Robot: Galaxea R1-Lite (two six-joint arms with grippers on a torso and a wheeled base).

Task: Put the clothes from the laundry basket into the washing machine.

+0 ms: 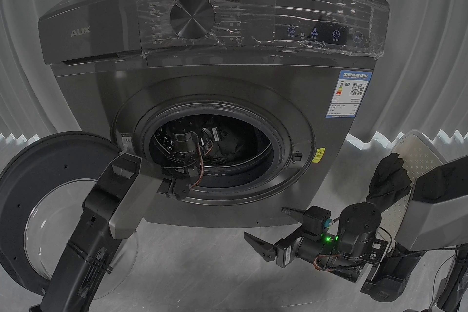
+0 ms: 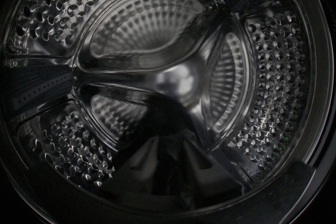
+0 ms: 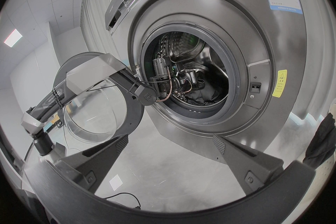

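The grey washing machine [image 1: 214, 64] stands with its round door [image 1: 44, 191] swung open to the left. My left arm goes through the opening, and my left gripper [image 1: 217, 136] is inside the drum [image 2: 150, 25]. A dark garment [image 2: 168, 161] lies at the drum's bottom, below the left gripper [image 3: 189, 79]. My right gripper [image 1: 264, 222] hangs open and holds nothing, low in front of the machine and right of the opening. Another black garment [image 1: 388, 179] hangs over the rim of the white laundry basket [image 1: 421, 157] at the right, just behind my right arm.
The open door [image 3: 94, 109] takes up the space to the left of my left arm. Grey floor [image 1: 195, 259] lies bare in front of the machine. A pleated curtain [image 1: 429, 35] closes off the back.
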